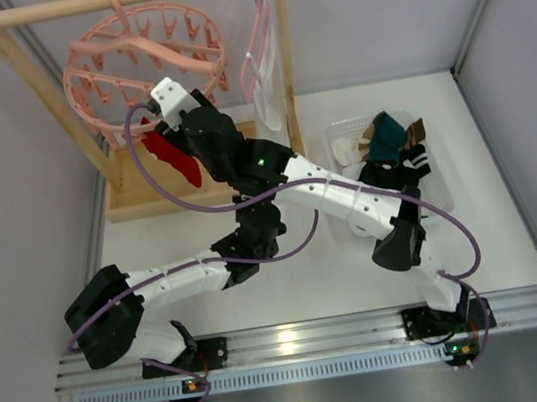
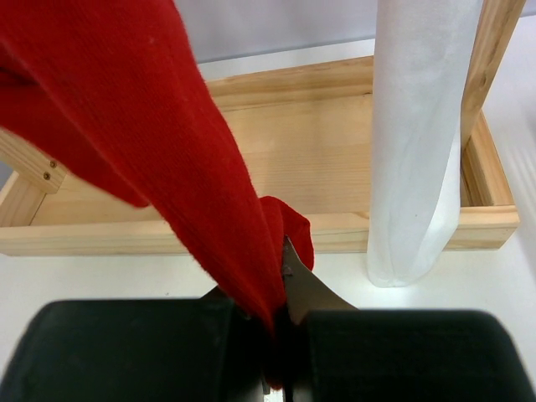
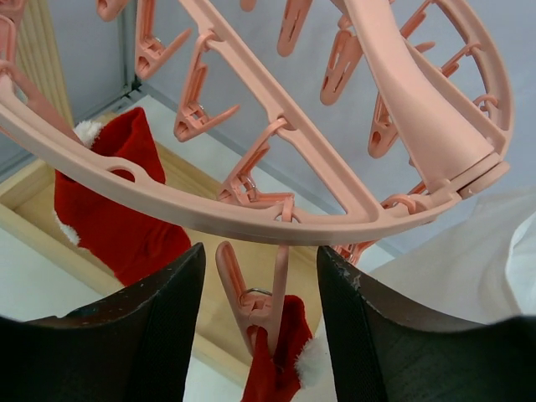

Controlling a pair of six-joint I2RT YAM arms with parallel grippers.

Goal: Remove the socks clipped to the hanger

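The round salmon-pink hanger (image 1: pixel 150 49) hangs from the wooden rail at the back left. My right gripper (image 1: pixel 166 102) is open at its rim. In the right wrist view the right gripper (image 3: pixel 260 251) has its fingers either side of a pink peg (image 3: pixel 251 306) without touching it. That peg clips a red sock with white trim (image 3: pixel 280 360) under the ring (image 3: pixel 251 219). A second red sock (image 3: pixel 109 213) hangs to the left. My left gripper (image 2: pixel 280 280) is shut on the lower end of a red sock (image 2: pixel 167 142). The second sock also shows in the top view (image 1: pixel 178 160), below the ring.
The wooden frame's base tray (image 1: pixel 136 195) lies under the hanger. A white cloth (image 2: pixel 419 142) hangs from a slim pink hanger (image 1: pixel 261 50) on the right of the rail. A clear bin (image 1: pixel 340 135) at the right holds teal, brown and black socks (image 1: pixel 392 137).
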